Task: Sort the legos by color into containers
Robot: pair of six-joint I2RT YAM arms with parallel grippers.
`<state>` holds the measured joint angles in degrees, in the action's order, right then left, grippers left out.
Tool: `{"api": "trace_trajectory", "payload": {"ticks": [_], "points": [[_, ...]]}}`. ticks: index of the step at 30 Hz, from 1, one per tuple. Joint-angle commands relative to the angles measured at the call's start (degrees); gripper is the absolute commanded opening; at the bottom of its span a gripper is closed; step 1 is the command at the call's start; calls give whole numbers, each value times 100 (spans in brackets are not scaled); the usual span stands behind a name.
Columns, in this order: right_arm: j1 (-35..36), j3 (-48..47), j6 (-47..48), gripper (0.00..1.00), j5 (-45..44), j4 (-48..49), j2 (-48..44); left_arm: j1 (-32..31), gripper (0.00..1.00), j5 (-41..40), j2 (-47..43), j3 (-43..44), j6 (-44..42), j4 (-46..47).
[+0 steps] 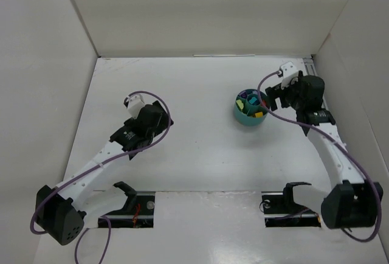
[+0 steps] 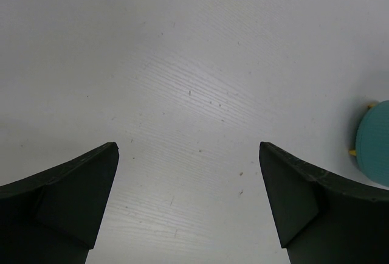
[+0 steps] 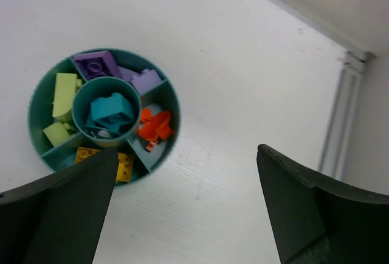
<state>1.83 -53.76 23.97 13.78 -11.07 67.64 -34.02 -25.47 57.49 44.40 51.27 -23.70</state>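
The round teal cup (image 1: 249,112) with inner dividers stands right of the table's middle. In the right wrist view the cup (image 3: 173,103) holds purple bricks (image 3: 97,66), pale green bricks (image 3: 64,87), teal bricks (image 3: 112,112) in its centre well, orange bricks (image 3: 155,127) and yellow bricks (image 3: 124,165), each colour in its own section. My right gripper (image 3: 185,200) is open and empty, just right of the cup. My left gripper (image 2: 188,203) is open and empty over bare table, far left of the cup (image 2: 374,151).
White walls (image 1: 200,8) enclose the table on the back and both sides. A rail (image 3: 340,115) runs along the right wall. Two black brackets (image 1: 124,191) sit by slots at the near edge.
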Motion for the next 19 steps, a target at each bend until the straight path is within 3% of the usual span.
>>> {"api": "trace_trajectory", "payload": {"ticks": [1,6,10,19], "points": [[-86,294,-111,100,-822,-430,-1020,9,100,-72,-204,183,85,-82],[-86,568,-576,100,-2586,-1352,-2174,9,100,-20,-379,183,138,-196],[-139,831,-884,100,-3432,-1793,-2860,-43,100,-71,-572,69,138,-144],[-139,1008,-823,100,-3575,-1969,-3494,-43,100,-177,-872,7,191,-143]]}}
